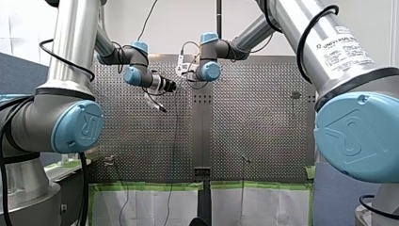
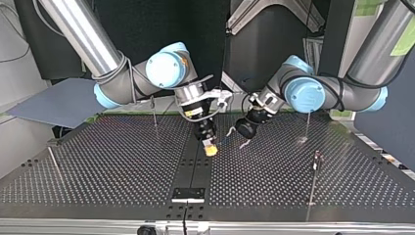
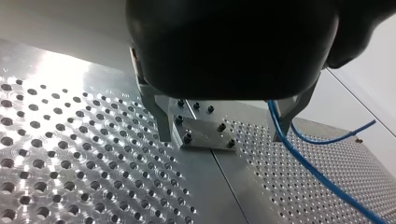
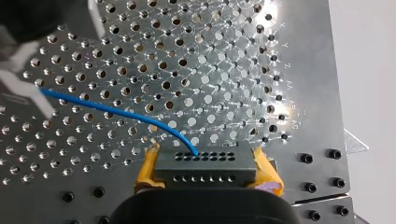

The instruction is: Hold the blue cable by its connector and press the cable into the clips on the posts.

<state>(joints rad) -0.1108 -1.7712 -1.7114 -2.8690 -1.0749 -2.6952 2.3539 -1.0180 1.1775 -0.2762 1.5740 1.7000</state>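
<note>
Two yellow pads (image 4: 266, 173) of my right hand (image 4: 205, 170) are clamped tight on the connector (image 4: 205, 164), a flat, dark, rectangular block whose face carries two rows of small round holes. The blue cable (image 4: 116, 111) leaves a hole in the row farther from the hand and curves away just above the bench (image 4: 224, 56) toward my left hand (image 2: 237, 138). That hand is black, and its two metal fingers (image 3: 158, 119) stand wide apart, gripping nothing. The cable passes just inside one finger, and I cannot tell whether it touches that finger. In the top view both hands hang close together over the plain strip (image 2: 195, 166) that runs down the bench's middle, nearer the far edge than the near one. The cable spans the short gap between them, well apart from the thin upright posts (image 2: 314, 169), one of which stands near the bench's side edge at that view's left.

A white label (image 1: 346, 44) on my right arm's silver tube reads UNIVERSAL ROBOTS. Small engraved letters (image 4: 286, 70) run along one edge of the perforated sheet; X, Y and Z can be made out. The bench is bright metal, drilled with regular rows of round holes, and a small square plate (image 3: 205, 133) is fixed to it by black screws (image 3: 187, 138).
</note>
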